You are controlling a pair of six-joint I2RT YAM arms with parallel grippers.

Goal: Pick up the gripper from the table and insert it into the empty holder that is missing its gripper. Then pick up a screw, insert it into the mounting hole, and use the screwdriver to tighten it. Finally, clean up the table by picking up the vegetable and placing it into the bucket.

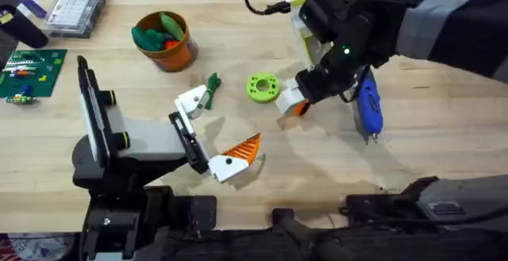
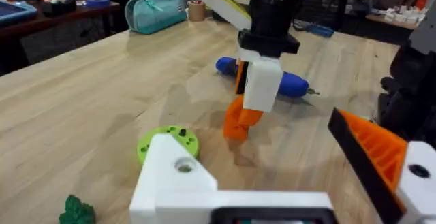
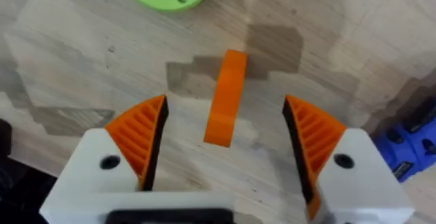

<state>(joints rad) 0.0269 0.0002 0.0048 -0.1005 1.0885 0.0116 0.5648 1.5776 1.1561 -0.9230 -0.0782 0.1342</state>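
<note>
Left arm (image 1: pixel 119 146): you see black joints, a pale grey link and yellow rings at its side.
Left gripper (image 1: pixel 208 134): your white angular brackets carry black dots; one bears an orange ribbed finger (image 1: pixel 243 147), the empty holder (image 1: pixel 192 101) has none.
Right arm (image 1: pixel 373 23): black housing with grey shells, a small green light glowing on it, a black cable looping behind.
Right gripper (image 3: pixel 225 132): two white blocks, each with a dark screw hole, faced with orange ribbed pads (image 3: pixel 139 132) backed in black.
</note>
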